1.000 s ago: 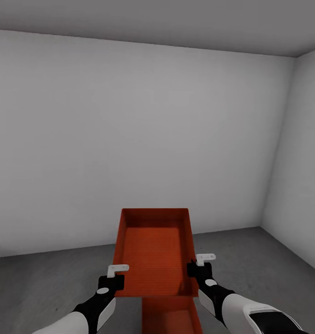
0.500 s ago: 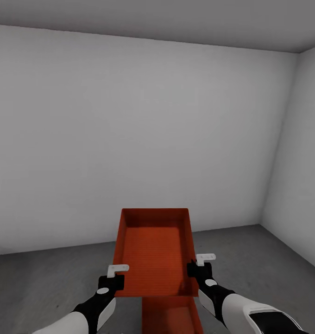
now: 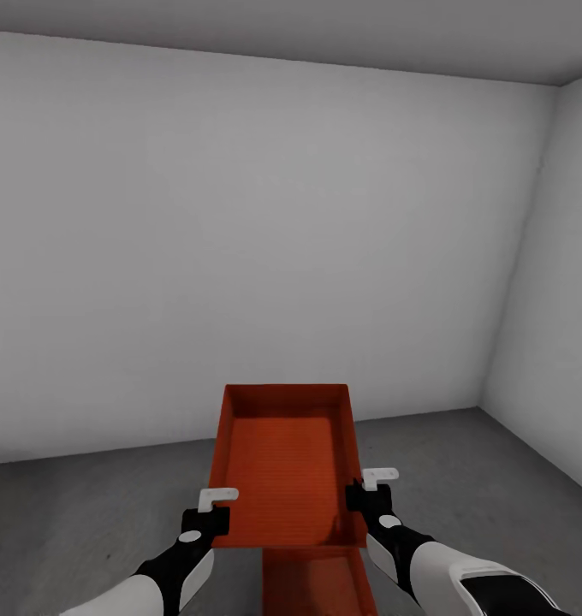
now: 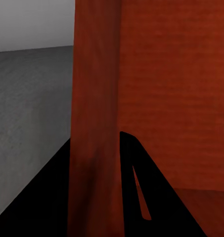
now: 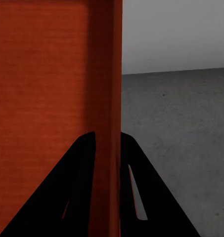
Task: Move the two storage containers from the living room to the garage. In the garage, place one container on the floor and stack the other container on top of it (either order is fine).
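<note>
In the head view I hold one red-orange storage container level in front of me, open top up and empty. My left gripper is shut on its left wall near the near corner. My right gripper is shut on its right wall. The left wrist view has that wall between the left gripper's black fingers, and the right wrist view has the other wall between the right gripper's fingers. The second storage container lies lower, just behind the held one's near edge, cut off by the picture's bottom.
I am in the garage. The dark grey concrete floor spreads to both sides and ahead. A plain white wall stands in front and another white wall closes the right side, meeting at a corner.
The whole head view has shifted: the ceiling line and the floor line sit higher in the picture. The held container and both grippers keep their places in the view.
</note>
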{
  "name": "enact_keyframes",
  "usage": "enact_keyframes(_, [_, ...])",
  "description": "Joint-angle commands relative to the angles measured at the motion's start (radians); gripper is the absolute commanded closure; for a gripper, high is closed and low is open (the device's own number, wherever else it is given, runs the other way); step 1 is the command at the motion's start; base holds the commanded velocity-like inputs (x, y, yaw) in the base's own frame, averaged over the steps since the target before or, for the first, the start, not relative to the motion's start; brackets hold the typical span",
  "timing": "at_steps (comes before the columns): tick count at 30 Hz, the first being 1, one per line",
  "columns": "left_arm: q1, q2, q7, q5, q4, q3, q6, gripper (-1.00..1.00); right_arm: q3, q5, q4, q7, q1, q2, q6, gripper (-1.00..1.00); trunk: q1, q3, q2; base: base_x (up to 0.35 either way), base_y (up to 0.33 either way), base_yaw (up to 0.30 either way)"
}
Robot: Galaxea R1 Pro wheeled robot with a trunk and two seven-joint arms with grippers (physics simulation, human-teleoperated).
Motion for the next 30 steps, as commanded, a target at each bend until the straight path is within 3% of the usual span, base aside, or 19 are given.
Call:
enact_keyframes(1, [-0.002, 0.009, 0.016, -0.004, -0.003, 0.057, -0.006, 1.00, -0.034, -0.014, 0.003, -0.009, -0.001, -0.009, -0.005, 1.00, 0.000, -0.003, -0.001, 0.000, 0.000, 0.000])
enact_keyframes(30, [-0.002, 0.006, 0.016, -0.004, 0.010, 0.057, -0.005, 1.00, -0.034, -0.014, 0.002, -0.009, -0.001, -0.009, -0.004, 1.00, 0.000, -0.050, -0.001, 0.000, 0.000, 0.000])
